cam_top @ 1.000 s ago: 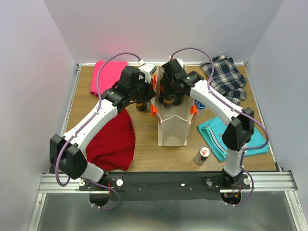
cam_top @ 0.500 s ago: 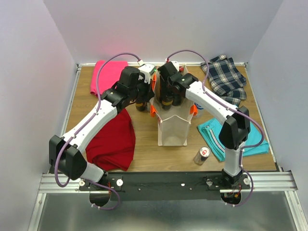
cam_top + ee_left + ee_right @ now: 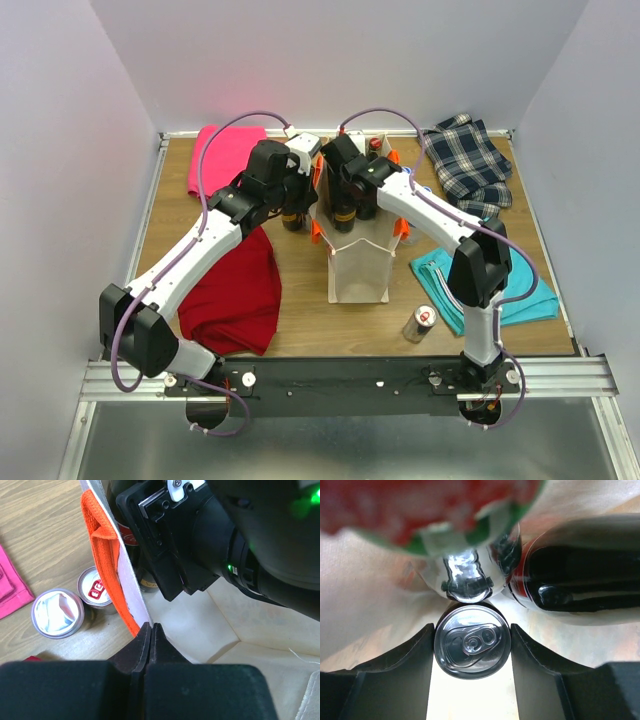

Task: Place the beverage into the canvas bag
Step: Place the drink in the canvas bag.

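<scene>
So the right gripper (image 3: 472,630) was clamped around a silver beverage can (image 3: 472,647), top facing the camera, down inside the canvas bag (image 3: 358,272) at the middle of the table, right next to a dark cola bottle (image 3: 570,580). And the left gripper (image 3: 151,630) was pinched tight on the bag's left rim by the orange strap (image 3: 102,555). A loose can (image 3: 422,322) stood near-right of the bag.
</scene>
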